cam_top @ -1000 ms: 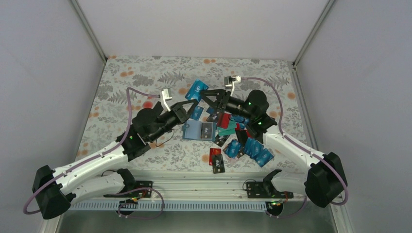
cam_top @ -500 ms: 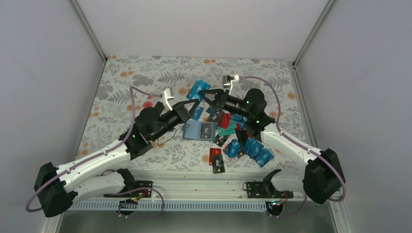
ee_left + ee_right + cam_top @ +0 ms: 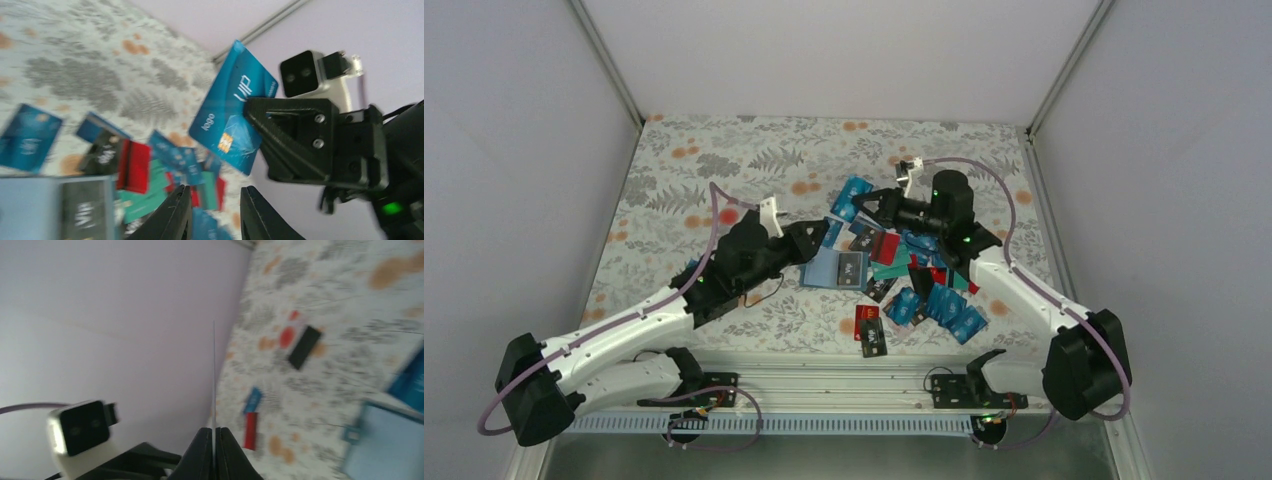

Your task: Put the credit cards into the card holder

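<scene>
Overhead view: my right claw (image 3: 861, 203) hangs above the floral cloth (image 3: 684, 170), at the far edge of the scattered credit cards (image 3: 929, 300). The card holder (image 3: 832, 268) lies open and flat just left of that pile. It is soft and pale blue inside, with a black card (image 3: 851, 268) on its right half.

Left wrist view adds that the right claw is clamped on a glossy teal VIP card (image 3: 232, 107), thin and rigid, chip showing. The right wrist view shows that card edge-on, as a hairline.

My left claw (image 3: 215, 192) stands slightly apart, apparently holding nothing, though the picture is blurred.
</scene>
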Robot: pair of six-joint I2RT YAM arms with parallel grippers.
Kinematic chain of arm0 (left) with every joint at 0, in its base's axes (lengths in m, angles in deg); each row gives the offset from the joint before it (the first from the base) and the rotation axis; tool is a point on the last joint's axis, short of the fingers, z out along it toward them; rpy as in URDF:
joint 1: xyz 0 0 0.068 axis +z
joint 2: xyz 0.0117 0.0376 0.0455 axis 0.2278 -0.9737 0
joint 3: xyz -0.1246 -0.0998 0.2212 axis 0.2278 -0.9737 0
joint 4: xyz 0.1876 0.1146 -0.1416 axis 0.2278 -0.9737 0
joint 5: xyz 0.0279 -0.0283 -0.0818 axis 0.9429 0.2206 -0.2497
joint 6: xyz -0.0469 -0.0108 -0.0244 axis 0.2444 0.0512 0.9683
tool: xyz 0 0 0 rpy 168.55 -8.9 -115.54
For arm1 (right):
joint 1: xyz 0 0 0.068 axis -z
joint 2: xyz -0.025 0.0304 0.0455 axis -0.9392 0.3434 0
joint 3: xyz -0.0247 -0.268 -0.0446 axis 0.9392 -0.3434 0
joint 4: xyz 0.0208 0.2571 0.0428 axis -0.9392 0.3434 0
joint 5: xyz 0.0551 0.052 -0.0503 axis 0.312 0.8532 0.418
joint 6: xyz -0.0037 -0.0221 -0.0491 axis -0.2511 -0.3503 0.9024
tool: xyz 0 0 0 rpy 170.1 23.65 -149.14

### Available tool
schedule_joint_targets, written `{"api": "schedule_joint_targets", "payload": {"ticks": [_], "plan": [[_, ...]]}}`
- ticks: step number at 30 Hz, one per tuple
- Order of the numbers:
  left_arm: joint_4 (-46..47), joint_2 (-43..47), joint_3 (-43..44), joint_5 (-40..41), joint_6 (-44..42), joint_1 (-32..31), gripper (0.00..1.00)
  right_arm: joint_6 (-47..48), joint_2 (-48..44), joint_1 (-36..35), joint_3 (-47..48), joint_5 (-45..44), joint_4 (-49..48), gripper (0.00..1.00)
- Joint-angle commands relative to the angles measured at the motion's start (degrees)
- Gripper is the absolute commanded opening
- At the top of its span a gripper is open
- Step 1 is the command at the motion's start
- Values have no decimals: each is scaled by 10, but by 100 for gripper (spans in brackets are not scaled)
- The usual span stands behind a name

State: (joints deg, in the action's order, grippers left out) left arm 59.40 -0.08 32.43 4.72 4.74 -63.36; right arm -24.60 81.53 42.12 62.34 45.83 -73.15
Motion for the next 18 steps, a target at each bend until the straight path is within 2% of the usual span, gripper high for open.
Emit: {"api": "schedule_joint_targets", "payload": {"ticks": [1,5,9,13,18], "plan": [[-122,-10,14,45,-53,16,27,143,30,30,13,5,176,4],[-196,-68,25,48,-95,43,33,196,88,34,8,22,224,4],[-235,-145,46,54,-140,50,48,209,126,34,1,34,231,4],[-245,-213,69,50,-177,52,60,225,151,34,15,31,250,4],[-224,-280,83,45,-197,53,66,236,191,33,32,40,267,4]]}}
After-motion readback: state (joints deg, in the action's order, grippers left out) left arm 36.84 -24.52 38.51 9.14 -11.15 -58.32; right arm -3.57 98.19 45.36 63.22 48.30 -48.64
